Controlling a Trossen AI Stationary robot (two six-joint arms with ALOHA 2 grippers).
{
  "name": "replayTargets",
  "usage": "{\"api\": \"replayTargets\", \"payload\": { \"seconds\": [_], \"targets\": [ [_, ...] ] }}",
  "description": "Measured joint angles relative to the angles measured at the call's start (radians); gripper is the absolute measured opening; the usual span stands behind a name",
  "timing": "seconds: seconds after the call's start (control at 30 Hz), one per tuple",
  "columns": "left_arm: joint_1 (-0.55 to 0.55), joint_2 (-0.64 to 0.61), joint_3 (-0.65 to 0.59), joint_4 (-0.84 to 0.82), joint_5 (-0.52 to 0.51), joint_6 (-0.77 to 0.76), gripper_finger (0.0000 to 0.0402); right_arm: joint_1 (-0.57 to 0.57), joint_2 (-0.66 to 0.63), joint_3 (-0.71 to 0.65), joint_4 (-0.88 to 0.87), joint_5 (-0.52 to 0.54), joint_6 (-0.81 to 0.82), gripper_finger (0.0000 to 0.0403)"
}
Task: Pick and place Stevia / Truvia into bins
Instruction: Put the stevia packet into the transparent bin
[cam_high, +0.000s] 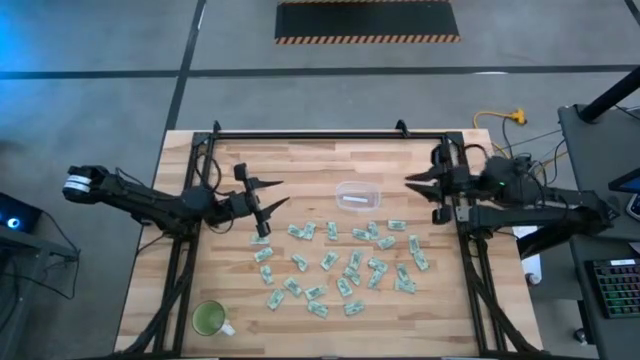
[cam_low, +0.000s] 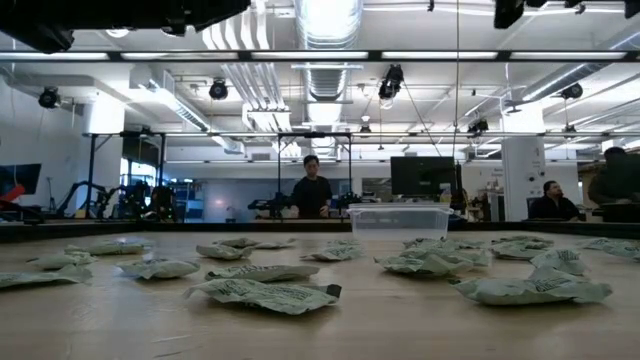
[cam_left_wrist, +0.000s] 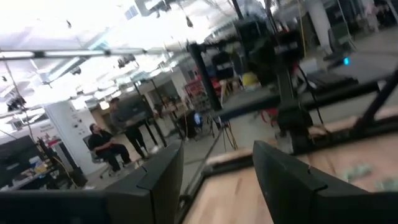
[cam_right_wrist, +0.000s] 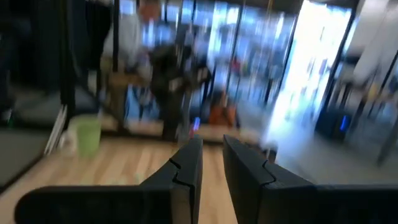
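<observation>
Many pale green and white sachets (cam_high: 340, 262) lie flat and scattered over the middle of the table; the low view shows them (cam_low: 265, 292) crumpled on the wood. The clear tub (cam_high: 358, 196) stands on the table beyond them, also in the low view (cam_low: 398, 218), with something pale inside. My left gripper (cam_high: 278, 194) hovers open above the table, left of the tub and beyond the left end of the sachets. My right gripper (cam_high: 408, 183) hovers right of the tub, its fingers (cam_right_wrist: 186, 168) a narrow gap apart with nothing between them.
A green cup with a handle (cam_high: 210, 318) stands near the table's near-left corner. A black frame rail (cam_high: 330, 134) runs along the far edge. People stand and sit in the room beyond the table (cam_low: 312, 190). Bare wood lies between the left gripper and the tub.
</observation>
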Motion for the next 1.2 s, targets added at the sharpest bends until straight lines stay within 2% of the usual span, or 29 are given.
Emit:
{"api": "replayTargets", "payload": {
  "seconds": [0.17,0.33,0.57,0.87,1.03,1.2],
  "targets": [
    [0.000,0.001,-0.008,-0.099,-0.005,-0.002,0.0178,0.024,0.172,0.101,-0.177,0.001,0.012,0.0054],
    [0.000,0.002,-0.008,-0.194,-0.005,-0.010,0.0178,0.056,0.329,0.156,-0.188,0.006,-0.013,0.0054],
    [0.000,0.002,-0.009,-0.389,-0.005,-0.131,0.0178,0.068,0.500,0.188,-0.238,0.020,0.023,0.0054],
    [0.000,0.031,-0.010,-0.574,-0.005,-0.325,0.0178,0.136,0.610,0.188,-0.508,0.307,0.142,0.0054],
    [0.000,0.068,-0.012,-0.599,-0.005,-0.371,0.0178,0.172,0.624,0.186,-0.677,0.325,0.263,0.0054],
    [0.000,0.114,-0.009,-0.592,-0.005,-0.371,0.0178,0.193,0.632,0.159,-0.709,0.323,0.323,0.0054]
  ]
}}
